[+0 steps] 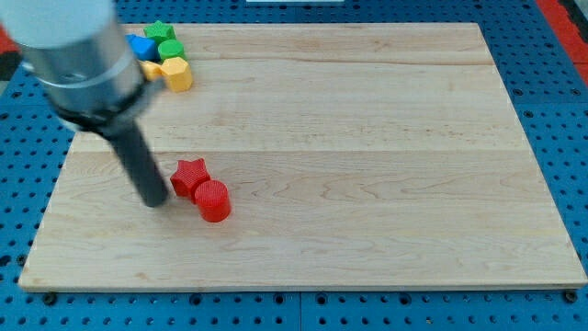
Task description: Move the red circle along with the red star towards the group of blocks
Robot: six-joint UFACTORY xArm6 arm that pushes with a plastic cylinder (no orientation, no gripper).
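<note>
Wooden surface (367, 110) carries our work: red star (190, 173) touches red circle (214, 199), both far from the group (161, 55). Our tip (154, 201) is moving just left of them; no claw exists.

I see bright, even light on the wooden board (367, 138), with only soft small shadows. The arm looks blurred; the rest is sharp.
</note>
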